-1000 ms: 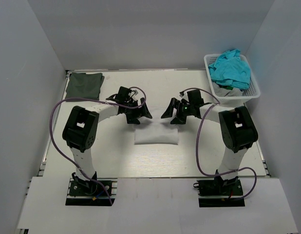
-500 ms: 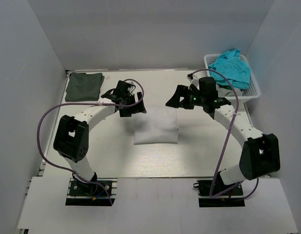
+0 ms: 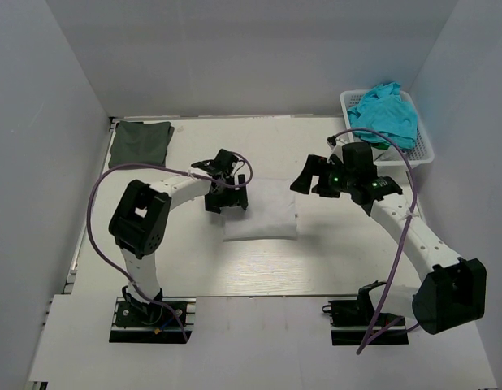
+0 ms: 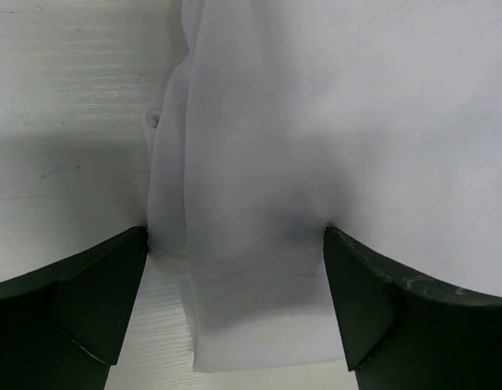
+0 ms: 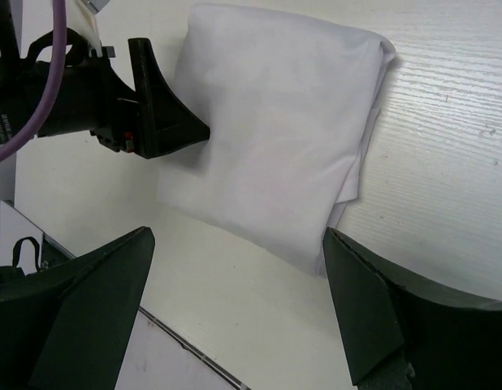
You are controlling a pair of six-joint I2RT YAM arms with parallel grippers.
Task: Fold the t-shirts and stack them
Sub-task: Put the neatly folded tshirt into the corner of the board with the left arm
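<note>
The white t-shirt (image 3: 261, 211) lies folded into a flat square at the middle of the table. My left gripper (image 3: 227, 201) is open and low at its left edge. In the left wrist view the white cloth (image 4: 316, 122) fills the gap between the spread fingers (image 4: 88, 301). My right gripper (image 3: 309, 180) is open and empty, hanging above the table just off the shirt's far right corner. The right wrist view shows the shirt (image 5: 275, 138) ahead of it, with my left gripper's fingers (image 5: 157, 114) at the shirt's far side. The dark olive-green t-shirt (image 3: 140, 143) lies folded at the back left corner.
A white basket (image 3: 422, 151) holding teal cloth (image 3: 385, 114) stands at the back right, close behind the right arm. Purple cables loop off both arms. Grey walls close in the table on three sides.
The white shirt stayed a flat square. My left gripper moved down to its left edge. My right gripper drew back to the right, away from the shirt.
</note>
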